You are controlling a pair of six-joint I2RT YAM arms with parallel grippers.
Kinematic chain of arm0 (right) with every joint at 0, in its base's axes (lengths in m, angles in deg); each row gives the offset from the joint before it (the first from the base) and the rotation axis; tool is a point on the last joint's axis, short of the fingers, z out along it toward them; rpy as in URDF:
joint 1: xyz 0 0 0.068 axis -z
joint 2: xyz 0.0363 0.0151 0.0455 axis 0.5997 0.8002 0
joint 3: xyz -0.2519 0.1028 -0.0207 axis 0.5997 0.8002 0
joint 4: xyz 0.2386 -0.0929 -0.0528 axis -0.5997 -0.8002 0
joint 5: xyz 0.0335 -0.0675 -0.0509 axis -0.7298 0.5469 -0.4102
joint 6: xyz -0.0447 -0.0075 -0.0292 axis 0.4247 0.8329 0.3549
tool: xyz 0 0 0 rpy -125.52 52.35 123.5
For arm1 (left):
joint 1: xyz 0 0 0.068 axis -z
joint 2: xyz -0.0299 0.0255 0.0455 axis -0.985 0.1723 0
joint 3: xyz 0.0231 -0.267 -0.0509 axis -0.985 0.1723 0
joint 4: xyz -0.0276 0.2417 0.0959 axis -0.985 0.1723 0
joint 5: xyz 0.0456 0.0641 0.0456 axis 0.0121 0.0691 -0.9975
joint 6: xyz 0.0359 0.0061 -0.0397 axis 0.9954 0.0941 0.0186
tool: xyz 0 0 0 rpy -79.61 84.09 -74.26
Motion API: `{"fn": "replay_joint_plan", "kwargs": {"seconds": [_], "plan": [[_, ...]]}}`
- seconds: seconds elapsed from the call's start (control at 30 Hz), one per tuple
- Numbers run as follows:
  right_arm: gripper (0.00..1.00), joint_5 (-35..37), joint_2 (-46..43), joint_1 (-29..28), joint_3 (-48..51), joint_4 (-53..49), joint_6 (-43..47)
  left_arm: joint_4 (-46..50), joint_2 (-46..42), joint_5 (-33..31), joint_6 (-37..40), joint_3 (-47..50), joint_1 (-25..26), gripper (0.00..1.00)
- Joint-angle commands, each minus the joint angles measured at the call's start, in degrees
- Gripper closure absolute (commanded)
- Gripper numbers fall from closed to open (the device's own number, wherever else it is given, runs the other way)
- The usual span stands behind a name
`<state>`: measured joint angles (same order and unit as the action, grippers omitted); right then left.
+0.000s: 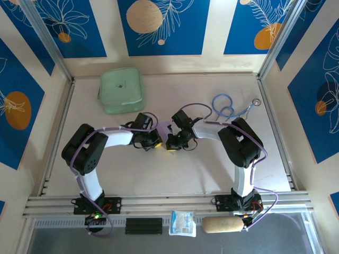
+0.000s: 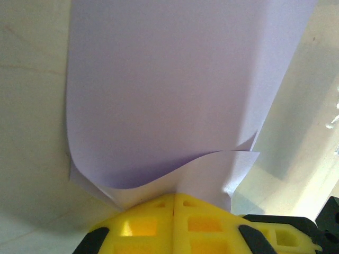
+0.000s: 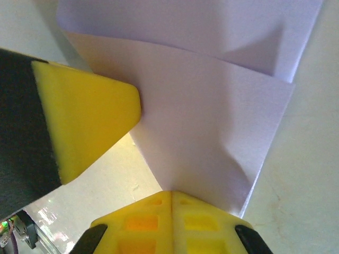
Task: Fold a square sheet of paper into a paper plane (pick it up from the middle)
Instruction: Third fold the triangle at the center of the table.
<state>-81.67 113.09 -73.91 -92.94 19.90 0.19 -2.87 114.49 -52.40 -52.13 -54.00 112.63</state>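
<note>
**Inspector:** Item under inspection, and its location?

**Assessor:** The square sheet of thin pale lilac paper (image 2: 180, 95): smooth, matt, unprinted. It is at the middle of the pale beige worktop (image 1: 175, 174), between the two hands, and lies in at least two layers. From the left wrist, an upper layer curls up in a soft wave over a flatter lower layer. From the right wrist, a straight folded edge crosses the sheet and a shallow dent runs toward the pinch.

**Inspector:** State of the left hand (image 2: 174, 198)?

**Assessor:** Closed. Its yellow moulded plastic fingers (image 2: 148, 217), with square recesses, meet along a thin seam and pinch the near edge of the paper.

**Inspector:** And the right hand (image 3: 171, 194)?

**Assessor:** Also closed, with its yellow fingers pressed together on a narrowing end of the sheet. One wedge-shaped yellow finger (image 3: 85, 121) of the left hand, on its black body, is just beside it, with its rounded tip at the paper's left edge.

**Inspector:** From overhead?

**Assessor:** Both hands are nearly tip to tip at the centre, with the arms bent inward.

**Inspector:** Other items?

**Assessor:** A mint-green rounded square pouch (image 1: 122, 90), soft-looking, sits at the far left, well apart from the paper. A loosely coiled blue stethoscope (image 1: 225, 106) lies at the far right.
</note>
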Motion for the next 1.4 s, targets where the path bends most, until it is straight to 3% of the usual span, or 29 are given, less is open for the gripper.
{"fn": "replay_joint_plan", "kwargs": {"seconds": [0.0,1.37], "plan": [[0.96,0.08,-1.14,0.28,-0.27,-5.04,2.06,7.34,4.25,-4.18,1.09,2.21,0.23,0.98],[0.96,3.46,-4.07,-0.09,-0.34,-8.26,1.69,8.96,5.39,-4.13,2.43,1.33,0.24,0.99]]}}
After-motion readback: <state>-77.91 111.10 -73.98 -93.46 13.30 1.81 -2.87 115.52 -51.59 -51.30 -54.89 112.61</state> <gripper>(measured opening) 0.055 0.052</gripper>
